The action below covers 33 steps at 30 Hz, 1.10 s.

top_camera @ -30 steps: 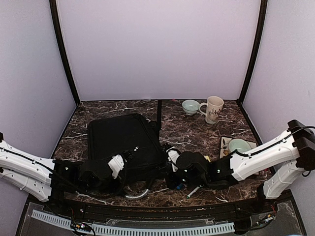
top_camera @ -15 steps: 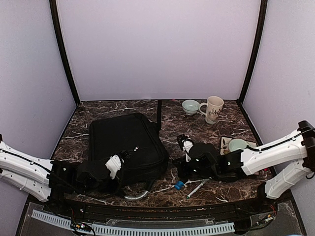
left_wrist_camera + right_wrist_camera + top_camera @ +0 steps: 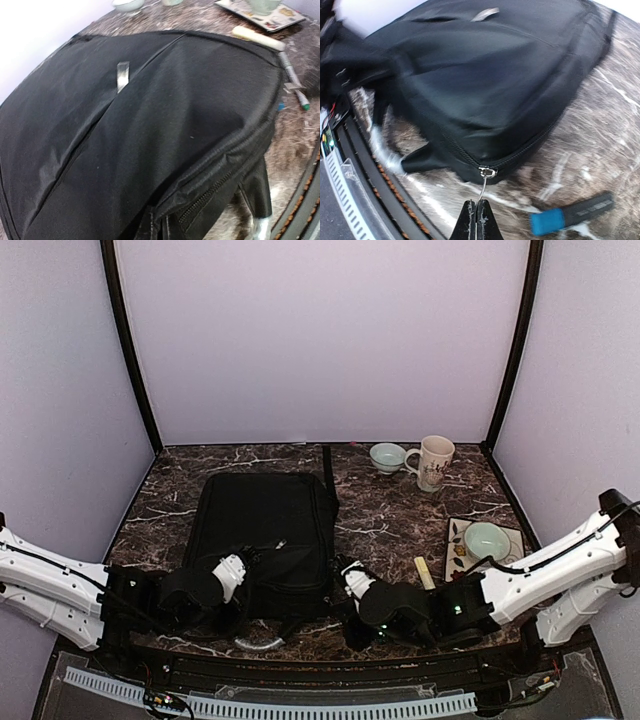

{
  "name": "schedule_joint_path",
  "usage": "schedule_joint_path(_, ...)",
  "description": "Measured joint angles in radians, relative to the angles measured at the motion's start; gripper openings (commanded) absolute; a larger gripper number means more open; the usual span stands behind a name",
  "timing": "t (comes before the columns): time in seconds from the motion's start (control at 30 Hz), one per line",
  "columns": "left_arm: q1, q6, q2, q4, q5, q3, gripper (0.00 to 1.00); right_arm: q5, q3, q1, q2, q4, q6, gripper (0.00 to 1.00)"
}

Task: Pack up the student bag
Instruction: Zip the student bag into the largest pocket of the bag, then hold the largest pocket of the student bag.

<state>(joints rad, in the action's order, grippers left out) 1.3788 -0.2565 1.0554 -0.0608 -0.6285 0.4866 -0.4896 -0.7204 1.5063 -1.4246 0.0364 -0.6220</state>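
The student bag (image 3: 262, 528) is a large flat black fabric bag lying left of the table's middle. It fills the left wrist view (image 3: 150, 115), with a silver pull (image 3: 122, 75) on top. My left gripper (image 3: 238, 572) is at the bag's near edge, and its dark fingers (image 3: 159, 227) are closed on a fold of fabric beside the zipper. My right gripper (image 3: 345, 578) is at the bag's near right corner. It is shut (image 3: 480, 209) on the thin silver zipper pull (image 3: 487, 173), which is drawn taut from the corner.
A mug (image 3: 433, 462) and a pale bowl (image 3: 387, 456) stand at the back right. A tray (image 3: 458, 540) with a bowl is at the right, with a cream stick (image 3: 425, 573) beside it. A blue-capped marker (image 3: 572, 215) lies by the bag's corner. The bag's strap (image 3: 324, 465) runs back.
The bag has turned to lie straighter on the table. My right gripper swung out to the right, then came back to the bag's near right corner and took the zipper pull.
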Motion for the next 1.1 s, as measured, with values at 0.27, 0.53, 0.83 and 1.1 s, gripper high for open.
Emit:
schedule_joint_path(0.27, -0.071, -0.05, -0.013, -0.092, -0.009, 0.0, 0.15, -0.019, -0.175, 0.068, -0.193, 0.0, 0.043, 0.0)
schedule_joint_path(0.53, -0.09, -0.057, -0.087, -0.16, -0.001, 0.0, 0.79, 0.016, -0.206, 0.056, -0.249, 0.016, 0.069, 0.0)
schedule_joint_path(0.83, 0.012, 0.042, -0.08, -0.075, 0.039, 0.0, 0.78, 0.084, -0.197, 0.01, -0.251, 0.061, 0.079, 0.0)
schedule_joint_path(1.1, 0.071, 0.169, 0.065, 0.124, 0.114, 0.009, 0.73, 0.117, -0.144, 0.003, -0.24, 0.114, 0.082, 0.0)
